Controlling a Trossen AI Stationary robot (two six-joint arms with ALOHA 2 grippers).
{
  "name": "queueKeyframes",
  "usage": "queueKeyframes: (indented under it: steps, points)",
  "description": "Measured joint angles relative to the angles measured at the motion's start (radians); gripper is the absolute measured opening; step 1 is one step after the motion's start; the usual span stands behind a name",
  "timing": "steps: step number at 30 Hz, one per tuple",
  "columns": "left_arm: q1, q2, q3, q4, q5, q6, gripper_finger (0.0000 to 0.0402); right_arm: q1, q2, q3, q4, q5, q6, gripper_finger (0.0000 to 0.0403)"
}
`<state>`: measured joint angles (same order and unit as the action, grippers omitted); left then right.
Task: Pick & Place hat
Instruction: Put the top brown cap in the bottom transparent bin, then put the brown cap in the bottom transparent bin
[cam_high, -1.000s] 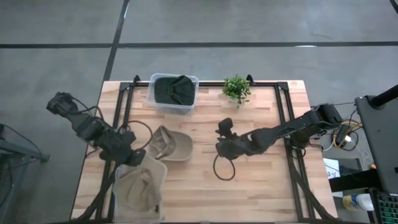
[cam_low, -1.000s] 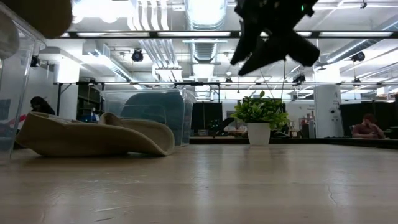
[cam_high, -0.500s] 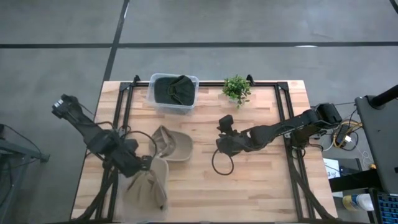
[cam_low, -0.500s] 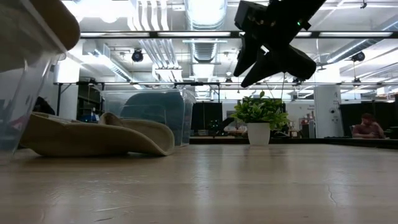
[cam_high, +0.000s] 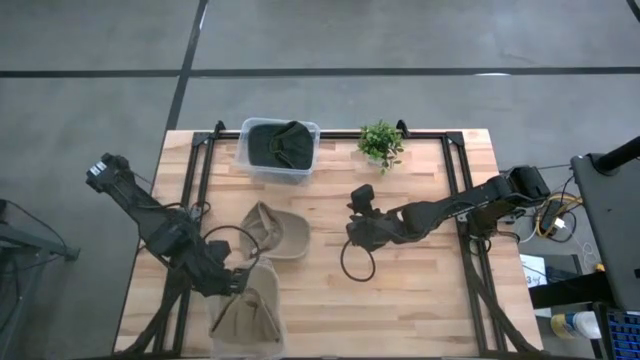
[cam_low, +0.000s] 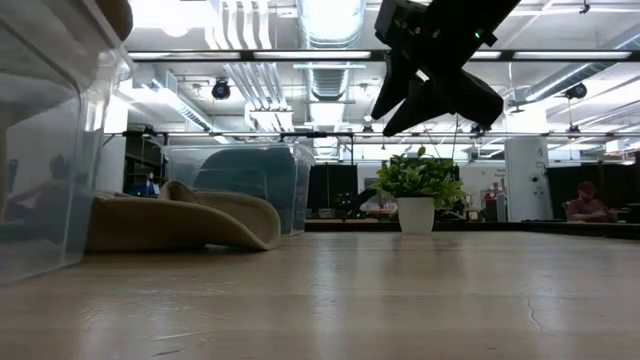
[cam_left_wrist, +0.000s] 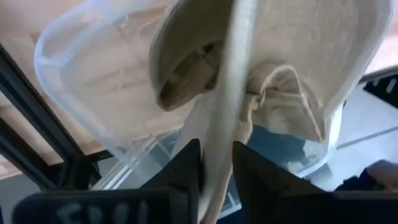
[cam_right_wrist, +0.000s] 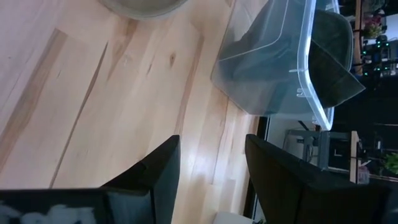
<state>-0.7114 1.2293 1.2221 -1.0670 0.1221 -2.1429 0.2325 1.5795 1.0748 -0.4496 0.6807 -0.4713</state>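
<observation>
My left gripper (cam_high: 228, 285) is near the table's near-left corner, holding a beige hat's brim over a clear plastic bin (cam_high: 250, 318) that stands upright, with beige hats (cam_left_wrist: 292, 74) inside. The bin fills the left of the low view (cam_low: 40, 160). Another beige hat (cam_high: 276, 232) lies crown-down on the table just beyond it. My right gripper (cam_high: 357, 226) hovers open above mid-table, touching nothing, to the right of that hat. A dark green hat (cam_high: 282, 145) sits in a second clear bin at the far edge. My left gripper pinches the beige hat's brim between its two fingers (cam_left_wrist: 186, 171). The brim runs between the fingers. The bin stands upright on the table, not held.
A small potted plant (cam_high: 381, 143) stands at the far edge, right of the far bin (cam_high: 248, 160). A black cable loop (cam_high: 356, 263) hangs under my right gripper. Bare wood stretches over the table's middle and right. Black frame rails (cam_high: 190, 190) run along both sides.
My left gripper has moved toward the table's near edge and a little right, turning as it went. The bin under it still stands open side up and has slid to the right, and it has come closer to the near edge. The beige hats have stayed inside.
</observation>
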Motion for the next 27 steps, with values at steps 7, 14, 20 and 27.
queueKeyframes:
  steps: [7,14,20,27]
  points:
    - [-0.017,-0.008,0.0,-0.036,0.065,0.033,0.0123,0.0,0.0,0.0,0.016,0.0,0.001,0.0175]
    - [-0.018,-0.055,0.0,-0.094,0.003,0.135,0.0125,-0.002,0.0,0.0,0.033,-0.084,0.113,0.0173]
    - [-0.018,-0.099,0.0,-0.119,-0.31,0.345,0.0126,-0.01,0.0,0.0,0.127,-0.3,0.268,0.0172]
    - [-0.017,-0.126,0.0,-0.112,-0.712,0.69,0.0126,-0.036,0.003,0.0,0.278,-0.35,0.451,0.0163]
